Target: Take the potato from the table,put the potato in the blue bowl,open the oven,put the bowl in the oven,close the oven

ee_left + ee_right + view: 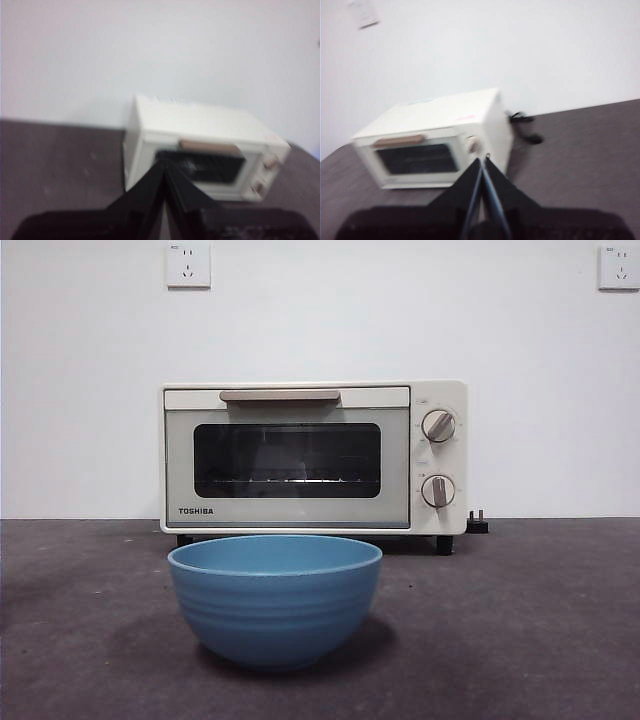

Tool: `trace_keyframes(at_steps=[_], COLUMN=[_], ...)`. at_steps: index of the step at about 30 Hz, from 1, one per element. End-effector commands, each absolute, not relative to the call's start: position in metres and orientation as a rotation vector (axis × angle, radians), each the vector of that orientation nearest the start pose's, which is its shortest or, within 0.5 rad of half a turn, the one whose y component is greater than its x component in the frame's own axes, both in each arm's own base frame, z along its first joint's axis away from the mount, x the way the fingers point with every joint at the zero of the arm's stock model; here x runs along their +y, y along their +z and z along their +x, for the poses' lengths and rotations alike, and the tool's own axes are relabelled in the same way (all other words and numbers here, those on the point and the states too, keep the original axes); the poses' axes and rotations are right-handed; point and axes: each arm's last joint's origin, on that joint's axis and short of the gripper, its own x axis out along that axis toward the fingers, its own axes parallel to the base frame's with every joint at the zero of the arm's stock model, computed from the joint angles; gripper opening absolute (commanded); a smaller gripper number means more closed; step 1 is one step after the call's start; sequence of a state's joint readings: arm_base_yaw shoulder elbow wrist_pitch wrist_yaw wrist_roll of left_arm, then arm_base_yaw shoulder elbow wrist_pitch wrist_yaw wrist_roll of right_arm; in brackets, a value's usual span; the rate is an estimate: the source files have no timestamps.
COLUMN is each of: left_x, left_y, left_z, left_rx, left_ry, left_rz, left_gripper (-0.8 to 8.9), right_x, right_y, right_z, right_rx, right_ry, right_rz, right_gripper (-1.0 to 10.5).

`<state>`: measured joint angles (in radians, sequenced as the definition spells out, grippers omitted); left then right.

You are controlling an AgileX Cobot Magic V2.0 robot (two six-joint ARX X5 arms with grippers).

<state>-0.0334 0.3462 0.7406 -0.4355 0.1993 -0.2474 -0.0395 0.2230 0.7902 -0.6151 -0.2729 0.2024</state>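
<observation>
Blue bowl (275, 600) sits nearest the front camera, upright on the table (520, 640), roughly centred. The view is from slightly above its rim, so the bottom is hidden; can't tell if anything is in it. Potato isn't visible in any view, whether in the bowl or elsewhere can't be told.

Behind the bowl, apart from it: the oven (300, 455), cream-white, TOSHIBA lettering on the lower left of the door. Door is shut, beige bar handle (280, 395) across the top, dark glass with the wire rack (285, 481) showing faintly through it. Nothing seen on the rack. Two round knobs (438, 425) stacked on the right panel. The bowl overlaps the oven's bottom edge in the front view, standing in front of the door.

A black plug or cord end (477, 524) lies just beside the oven's right rear foot; right wrist view shows the black cord (525, 127) trailing on the table there.

Left gripper (165, 160): up off the table, aimed at the oven from its left front, jaws pinched together at the tips, holding nothing. Right gripper (484, 162): same posture from the oven's right front, jaws closed to a sliver, empty. Both wrist views are blurred. Neither arm shows in the front view.

Table is dark grey, matte, faintly speckled. Plain white wall behind, two wall sockets (188, 264) high up, one left, one at the right edge.
</observation>
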Motion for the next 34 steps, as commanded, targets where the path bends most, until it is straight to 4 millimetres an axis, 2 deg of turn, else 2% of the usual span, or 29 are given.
trace_keyframes(at_steps=[1,5,9,14,18,22,25,34], left_x=[-0.009,-0.012,-0.018,-0.027,-0.034,-0.036,-0.034,-0.029], left_y=[0.356,0.379,0.394,0.391,0.384,0.378,0.374,0.368], left_z=[0.075,0.085,0.094,0.099,0.096,0.092,0.087,0.065], left_rx=[0.168,0.276,0.33,0.424,0.491,0.562,0.616,0.693], left_ry=[-0.264,-0.357,-0.493,-0.583,-0.66,-0.687,-0.688,-0.681], left_rz=[-0.204,-0.104,-0.101,-0.065,0.0,0.002,0.003,-0.005], left_gripper=[-0.06,-0.06,-0.06,-0.06,-0.06,-0.06,-0.06,-0.06], right_x=[0.008,0.011,0.013,0.02,0.041,0.077,0.114,0.232], right_y=[0.355,0.372,0.381,0.387,0.39,0.388,0.381,0.356], right_z=[0.042,0.067,0.098,0.131,0.154,0.174,0.185,0.206], right_rx=[0.154,0.284,0.378,0.467,0.535,0.616,0.684,0.841], right_ry=[0.295,0.429,0.562,0.654,0.762,0.804,0.841,1.102], right_rz=[0.226,0.238,0.28,0.282,0.246,0.166,0.088,-0.112], right_gripper=[-0.1,-0.1,-0.1,-0.1,-0.1,-0.1,-0.1,-0.1])
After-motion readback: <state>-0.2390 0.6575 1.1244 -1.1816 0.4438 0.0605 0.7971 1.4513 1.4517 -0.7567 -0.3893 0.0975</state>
